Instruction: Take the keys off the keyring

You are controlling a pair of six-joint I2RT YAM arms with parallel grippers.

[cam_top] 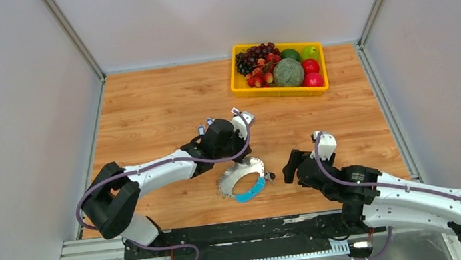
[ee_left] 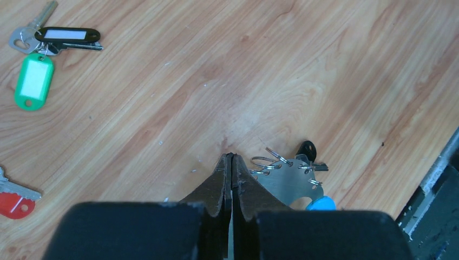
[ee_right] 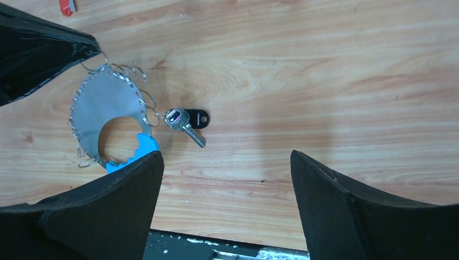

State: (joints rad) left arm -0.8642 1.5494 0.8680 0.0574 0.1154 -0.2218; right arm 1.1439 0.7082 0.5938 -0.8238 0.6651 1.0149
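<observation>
Now left pincer (ee_left: 231,157) is closed against keyring (ee_right: 105,100), right pincer (ee_right: 226,155) spread wide.

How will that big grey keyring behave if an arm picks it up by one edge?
Probably stiff: the keyring looks like a flat metal plate, so it should keep its shape. The wire loops along its edge and the black-headed key would likely dangle and swing. It seems thin, so sliding it may be easier than getting under its edge.
</observation>
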